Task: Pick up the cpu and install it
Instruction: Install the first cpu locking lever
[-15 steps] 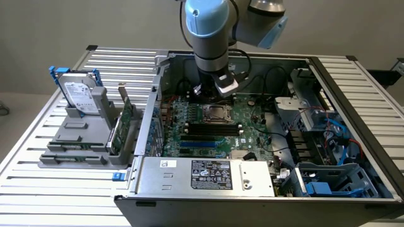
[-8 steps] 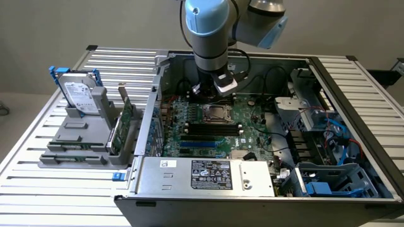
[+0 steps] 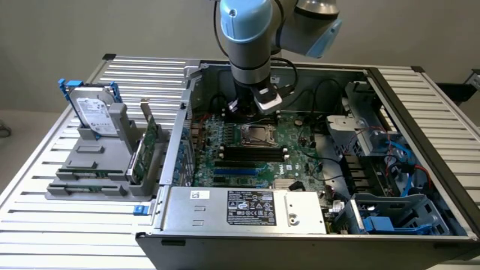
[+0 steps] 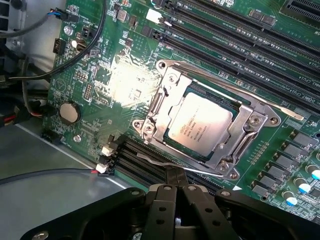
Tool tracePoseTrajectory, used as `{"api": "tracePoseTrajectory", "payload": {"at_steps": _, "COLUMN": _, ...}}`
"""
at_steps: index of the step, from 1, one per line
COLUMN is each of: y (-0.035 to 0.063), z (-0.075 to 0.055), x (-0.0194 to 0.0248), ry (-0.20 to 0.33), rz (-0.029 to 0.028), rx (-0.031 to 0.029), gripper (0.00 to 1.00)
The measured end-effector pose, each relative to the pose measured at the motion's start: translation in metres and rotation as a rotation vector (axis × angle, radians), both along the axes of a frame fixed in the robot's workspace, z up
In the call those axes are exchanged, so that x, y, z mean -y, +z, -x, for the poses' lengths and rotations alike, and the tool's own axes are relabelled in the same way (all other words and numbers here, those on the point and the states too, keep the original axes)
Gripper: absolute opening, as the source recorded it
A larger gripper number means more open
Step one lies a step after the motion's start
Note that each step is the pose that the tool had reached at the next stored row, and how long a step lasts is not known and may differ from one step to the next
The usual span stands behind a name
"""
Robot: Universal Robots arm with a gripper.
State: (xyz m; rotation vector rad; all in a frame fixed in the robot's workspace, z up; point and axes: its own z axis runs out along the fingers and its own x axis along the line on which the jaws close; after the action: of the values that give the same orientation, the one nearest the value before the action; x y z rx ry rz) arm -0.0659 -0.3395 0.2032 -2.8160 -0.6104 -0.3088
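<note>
Hanging over the open computer case (image 3: 179,129) on the slatted desk (image 3: 75,225), your arm (image 3: 248,39) had its jaws pressed together with nothing between them; in the wrist view the two black fingers met along one seam and gripped no part. The cpu (image 4: 200,127) was not in the jaws at all: it lay flat in its socket on the green motherboard (image 4: 90,65), pale metal top up, with the bright steel load frame (image 4: 172,82) around its edges and a thin retention lever (image 4: 260,100) running along one side. I could not tell whether that lever was fully latched. The relation that mattered was this: the chip lay just beyond the tips of the jaws, close ahead of them and lower, near but not touching. In the exterior view the wrist stood almost straight above the socket, only a little toward the far wall of the case. The chip was nearly square, so it offered no real long axis, but its sides ran at a slant to the seam of the jaws rather than square to it. The memory slots (image 4: 240,30) ran past the socket on both sides. Well apart, outside the case on the exterior view's left, the hard drive (image 3: 94,109) stood upright in a grey holder, untouched.
</note>
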Motion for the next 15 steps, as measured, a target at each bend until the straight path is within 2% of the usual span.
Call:
{"api": "tracePoseTrajectory", "payload": {"at_steps": 9, "y": 0.0000, "z": 0.0000, "x": 0.0000, "ry": 0.000, "rz": 0.0026, "rx": 0.0000, "gripper": 0.11}}
{"api": "tracePoseTrajectory", "payload": {"at_steps": 11, "y": -0.0003, "z": 0.0000, "x": 0.0000, "ry": 0.000, "rz": 0.0054, "rx": 0.0000, "gripper": 0.11}}
{"api": "tracePoseTrajectory", "payload": {"at_steps": 15, "y": -0.0009, "z": -0.0002, "x": 0.0000, "ry": 0.000, "rz": 0.0057, "rx": 0.0000, "gripper": 0.11}}
